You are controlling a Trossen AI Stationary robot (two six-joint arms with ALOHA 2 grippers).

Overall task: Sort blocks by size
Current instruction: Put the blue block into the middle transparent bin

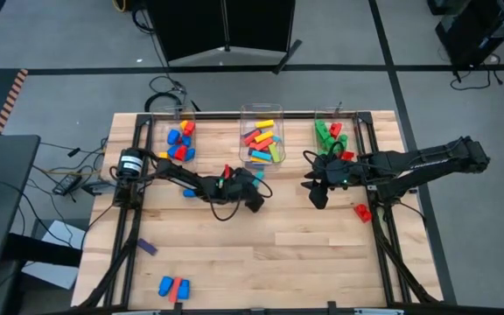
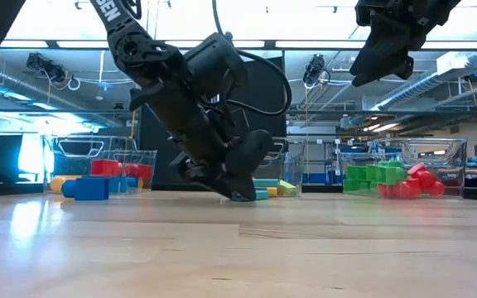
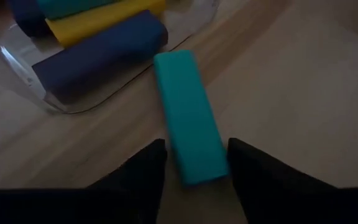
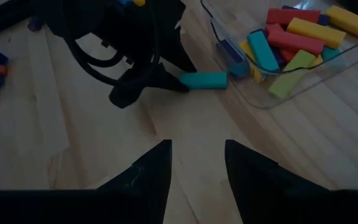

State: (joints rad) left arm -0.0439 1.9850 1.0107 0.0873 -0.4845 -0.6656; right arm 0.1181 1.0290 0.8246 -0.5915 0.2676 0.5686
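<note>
The left gripper (image 3: 194,165) is down at the surface (image 1: 261,254) just in front of the middle bin (image 1: 262,140), its two fingers (image 3: 145,171) standing apart on either side of one end of a long cyan block (image 3: 188,118). Whether they press on it cannot be told; the block lies flat on the wood with its far end just beside the bin's clear wall. Inside that bin lie long blocks (image 4: 294,34) in red, yellow, cyan, green and dark blue.

The right gripper (image 1: 316,185) hangs above the surface, right of centre and in front of the right bin (image 1: 335,131), fingers spread with nothing between them. That bin holds chunky green and red blocks (image 2: 387,180). The left bin (image 1: 179,140) holds small blue, red and yellow ones.

A red block (image 1: 362,211) lies near the right edge, a blue block (image 1: 188,190) by the left arm, a purple block (image 1: 147,248) near the left edge, and blue and red blocks (image 1: 173,287) close to the front edge.
</note>
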